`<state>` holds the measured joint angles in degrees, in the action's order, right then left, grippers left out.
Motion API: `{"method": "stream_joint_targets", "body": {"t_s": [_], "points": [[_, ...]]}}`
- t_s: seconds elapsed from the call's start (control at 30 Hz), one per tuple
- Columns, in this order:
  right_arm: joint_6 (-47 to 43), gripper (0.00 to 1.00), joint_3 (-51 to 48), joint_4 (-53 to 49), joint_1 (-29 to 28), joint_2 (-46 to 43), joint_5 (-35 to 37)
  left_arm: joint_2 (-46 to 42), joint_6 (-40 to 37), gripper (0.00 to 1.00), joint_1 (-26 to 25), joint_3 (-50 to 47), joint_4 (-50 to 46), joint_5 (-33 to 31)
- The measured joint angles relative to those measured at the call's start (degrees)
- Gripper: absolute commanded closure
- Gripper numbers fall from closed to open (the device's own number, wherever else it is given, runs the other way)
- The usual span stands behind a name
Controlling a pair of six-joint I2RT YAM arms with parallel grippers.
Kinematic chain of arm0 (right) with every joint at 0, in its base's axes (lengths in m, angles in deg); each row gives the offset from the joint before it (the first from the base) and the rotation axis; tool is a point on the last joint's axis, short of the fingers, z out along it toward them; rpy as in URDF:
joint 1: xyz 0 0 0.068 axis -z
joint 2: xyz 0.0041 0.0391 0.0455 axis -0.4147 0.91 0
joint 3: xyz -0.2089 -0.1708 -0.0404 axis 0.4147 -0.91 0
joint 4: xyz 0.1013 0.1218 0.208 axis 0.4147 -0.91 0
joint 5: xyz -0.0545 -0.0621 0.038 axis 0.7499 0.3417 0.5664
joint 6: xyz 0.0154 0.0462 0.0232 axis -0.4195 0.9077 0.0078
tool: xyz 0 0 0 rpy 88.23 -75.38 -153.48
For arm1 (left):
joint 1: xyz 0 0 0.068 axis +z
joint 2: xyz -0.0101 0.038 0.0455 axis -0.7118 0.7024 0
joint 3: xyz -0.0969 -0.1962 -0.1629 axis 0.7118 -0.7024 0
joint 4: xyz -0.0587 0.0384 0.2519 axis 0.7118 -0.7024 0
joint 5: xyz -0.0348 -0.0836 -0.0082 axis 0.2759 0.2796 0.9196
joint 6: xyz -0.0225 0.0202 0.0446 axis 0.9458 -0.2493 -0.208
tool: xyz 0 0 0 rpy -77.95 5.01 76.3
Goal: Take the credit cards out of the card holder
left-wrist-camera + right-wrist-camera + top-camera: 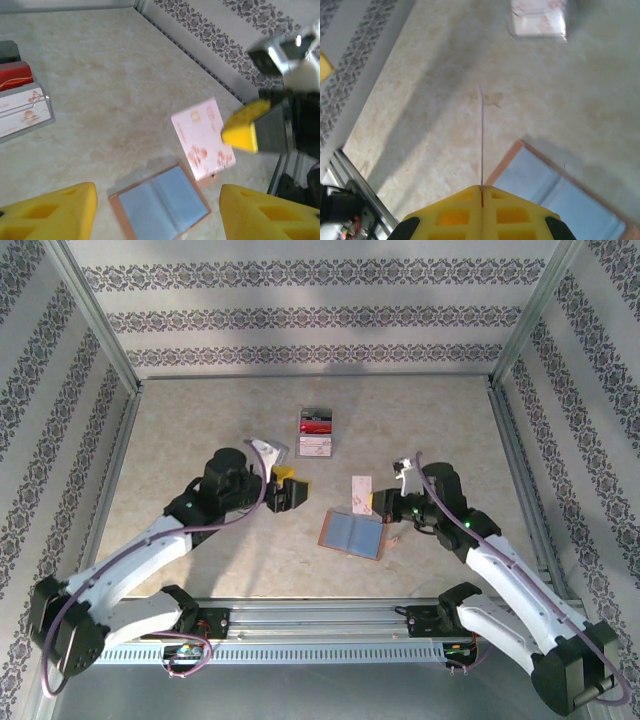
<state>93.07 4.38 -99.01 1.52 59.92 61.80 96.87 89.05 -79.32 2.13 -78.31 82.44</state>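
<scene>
- Beige desk (200, 430), flowery walls around.
- The card holder (352, 533) lies open, a bit right of the desk's middle.
- The right pincer (377, 506) is clamped on a pink-white credit card (362, 494).
- The left pincer (284, 488) stands apart, holding nothing.

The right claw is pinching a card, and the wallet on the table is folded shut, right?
No. The card holder lies open, grey-blue inside up, as the top view shows. The right gripper does pinch a card.
</scene>
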Motion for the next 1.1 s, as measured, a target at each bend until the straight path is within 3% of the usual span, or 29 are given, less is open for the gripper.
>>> {"method": "stream_joint_targets", "body": {"t_s": [0.13, 0.27, 0.53, 0.7, 0.9, 1.03, 1.1], "points": [[-12.04, 0.98, 7.26, -2.82, 0.0, 4.87, -5.16, -9.11, -8.48, 0.17, 0.22, -3.19, -0.15, 2.25], [-23.74, 0.99, 14.38, -6.69, -0.57, 9.11, -9.31, -13.7, -17.29, 0.14, 0.22, -2.91, -1.18, 5.49], [-47.23, 0.99, 24.3, -15.76, -8.31, 12.52, -8.26, -9.99, -32.57, 0.14, 0.26, 2.14, -8.96, 10.36], [-57.07, 0.98, 30.08, -21.92, -12.11, 15.67, -4.9, -4.61, -38.38, 0.19, 0.28, 6.4, -11.5, 12.79], [-63.45, 0.98, 33.62, -25.73, -15.93, 18.16, -1.31, 0.61, -41.13, 0.42, 0.31, 9.46, -12.63, 16.13], [-65.0, 0.98, 34.18, -26.51, -16.65, 18.6, -0.7, 1.7, -41.55, 0.79, 0.31, 9.66, -12.72, 18.1], [-65.35, 0.98, 34.23, -26.86, -16.65, 18.6, -0.66, 1.95, -41.33, 0.92, 0.31, 9.66, -12.68, 18.88]]}}
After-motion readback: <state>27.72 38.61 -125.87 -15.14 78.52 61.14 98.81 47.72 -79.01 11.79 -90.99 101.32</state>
